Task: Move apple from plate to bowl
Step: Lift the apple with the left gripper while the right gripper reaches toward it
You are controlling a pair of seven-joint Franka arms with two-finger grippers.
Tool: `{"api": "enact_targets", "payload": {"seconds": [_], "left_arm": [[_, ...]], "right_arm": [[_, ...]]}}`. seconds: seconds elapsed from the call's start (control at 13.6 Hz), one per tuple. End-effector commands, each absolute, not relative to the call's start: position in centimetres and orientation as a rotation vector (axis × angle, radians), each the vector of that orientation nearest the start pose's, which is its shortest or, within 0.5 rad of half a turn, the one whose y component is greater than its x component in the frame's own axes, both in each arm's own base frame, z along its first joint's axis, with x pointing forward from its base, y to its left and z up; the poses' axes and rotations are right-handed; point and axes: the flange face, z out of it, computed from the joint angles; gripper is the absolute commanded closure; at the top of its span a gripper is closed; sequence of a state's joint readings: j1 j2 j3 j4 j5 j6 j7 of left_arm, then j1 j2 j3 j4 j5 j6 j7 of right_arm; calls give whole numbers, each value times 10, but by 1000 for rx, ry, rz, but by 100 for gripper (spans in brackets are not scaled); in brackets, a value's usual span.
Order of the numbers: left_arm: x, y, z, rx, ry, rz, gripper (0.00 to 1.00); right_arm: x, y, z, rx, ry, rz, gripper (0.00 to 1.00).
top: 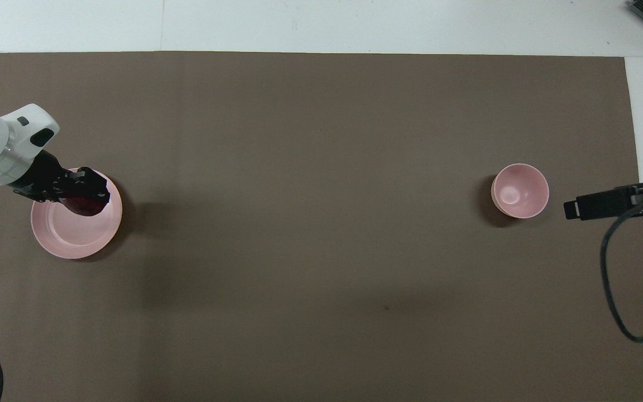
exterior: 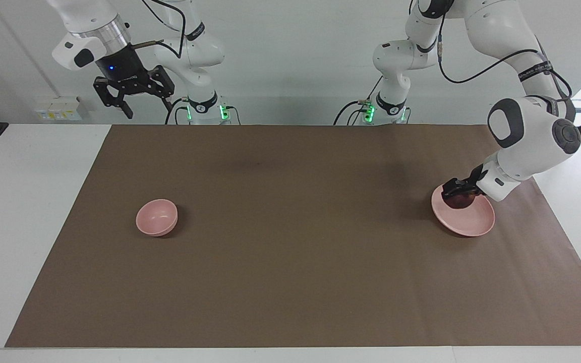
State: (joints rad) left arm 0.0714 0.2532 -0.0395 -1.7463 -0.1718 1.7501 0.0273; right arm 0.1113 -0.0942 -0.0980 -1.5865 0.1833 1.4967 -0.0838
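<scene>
**A:** Where is the apple?

**B:** The dark red apple [exterior: 461, 200] is held up above the pale pink plate [exterior: 472, 222]. The plate lies on the brown mat [exterior: 290, 252] toward the left arm's end of the table.

**A:** Is anything holding it?

**B:** The left gripper [exterior: 457, 194] is holding up the apple, its black fingers set around the fruit. From above, the left gripper [top: 84, 192] covers most of the apple [top: 84, 205], with only a dark red patch showing beneath it. The fingers look clenched on the apple, which is raised above the plate [top: 70, 234].

**A:** And the bowl?

**B:** The small pale pink bowl [exterior: 157, 217] stands upright and empty toward the right arm's end of the table, well apart from the plate. From above, the bowl [top: 520, 190] shows a pale, bare inside.

**A:** What about the other arm?

**B:** The right arm is moving. The right gripper [exterior: 128, 101] hangs high over the robots' edge of the table, its fingers spread and holding nothing.
</scene>
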Motion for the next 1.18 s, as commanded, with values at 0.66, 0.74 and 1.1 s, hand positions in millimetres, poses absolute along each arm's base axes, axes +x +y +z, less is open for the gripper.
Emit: {"api": "enact_targets", "payload": {"seconds": [0.66, 0.74, 1.1], "left_arm": [[572, -85, 417, -3317, -534, 810, 100], [570, -89, 414, -3316, -535, 810, 100], [553, -101, 404, -3285, -658, 728, 100]], "right_arm": [[529, 52, 581, -2480, -336, -57, 0], [529, 55, 571, -2425, -338, -73, 0], [532, 66, 548, -2262, -335, -130, 0]]}}
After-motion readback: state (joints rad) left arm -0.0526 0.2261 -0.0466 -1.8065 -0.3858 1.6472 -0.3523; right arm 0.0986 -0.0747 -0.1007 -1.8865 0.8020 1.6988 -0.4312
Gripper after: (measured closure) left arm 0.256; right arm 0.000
